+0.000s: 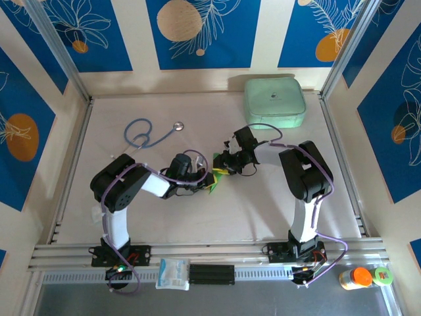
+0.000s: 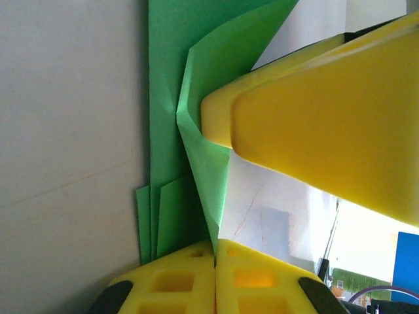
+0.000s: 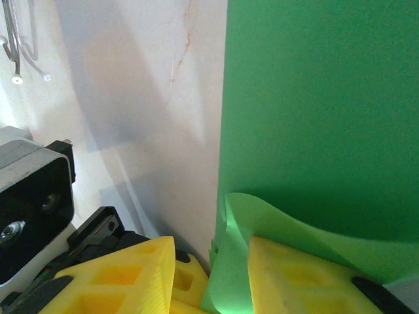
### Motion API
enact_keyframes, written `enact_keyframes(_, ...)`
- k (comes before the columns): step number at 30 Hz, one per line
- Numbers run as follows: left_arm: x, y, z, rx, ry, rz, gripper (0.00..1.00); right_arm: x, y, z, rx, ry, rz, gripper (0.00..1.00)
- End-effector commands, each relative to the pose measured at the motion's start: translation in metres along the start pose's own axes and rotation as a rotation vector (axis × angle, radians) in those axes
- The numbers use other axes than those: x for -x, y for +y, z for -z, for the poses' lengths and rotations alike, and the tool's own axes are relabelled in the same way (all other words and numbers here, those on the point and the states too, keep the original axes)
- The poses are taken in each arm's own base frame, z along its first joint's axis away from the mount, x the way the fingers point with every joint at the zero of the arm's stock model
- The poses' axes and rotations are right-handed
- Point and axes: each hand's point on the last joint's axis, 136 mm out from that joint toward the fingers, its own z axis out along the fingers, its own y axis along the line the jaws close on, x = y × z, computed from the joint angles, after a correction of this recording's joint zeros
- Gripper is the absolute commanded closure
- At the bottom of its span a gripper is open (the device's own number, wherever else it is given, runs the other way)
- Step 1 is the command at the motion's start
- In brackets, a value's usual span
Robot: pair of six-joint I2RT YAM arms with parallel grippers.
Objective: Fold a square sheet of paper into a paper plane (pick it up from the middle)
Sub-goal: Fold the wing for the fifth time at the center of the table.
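Paper (image 2: 167,72) clamped inside left pincer (image 2: 215,247).

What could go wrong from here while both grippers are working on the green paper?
1. In the left wrist view the green paper, pinched by the left gripper, kinks where the right gripper meets it; more push could tear it or add a stray crease.
2. In the right wrist view a curled flap sits between the right fingers; closing could crush it off the fold line.
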Motion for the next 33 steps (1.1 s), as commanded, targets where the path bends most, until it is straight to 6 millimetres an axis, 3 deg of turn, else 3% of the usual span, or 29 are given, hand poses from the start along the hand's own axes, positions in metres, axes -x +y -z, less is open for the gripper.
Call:
enact_keyframes(1,-0.049,0.098,0.005,0.316,0.085,0.146,0.93,0.000,0.015,0.015,0.047,-0.027,0.046,0.64)
enact_keyframes(5,-0.048,0.098,0.004,0.311,0.081,0.147,0.94,-0.006,0.013,0.021,0.051,-0.043,0.053,0.64)
enact_keyframes(12,-0.048,0.098,0.004,0.310,0.078,0.148,0.94,-0.016,0.002,0.009,0.028,-0.012,0.022,0.65)
enact_keyframes(26,-0.047,0.094,0.003,0.290,0.078,0.140,0.89,-0.008,0.004,-0.007,0.019,0.029,0.027,0.67)
enact_keyframes(33,-0.045,0.087,0.005,0.279,0.077,0.127,0.88,-0.010,-0.005,-0.009,-0.042,0.035,0.008,0.71)
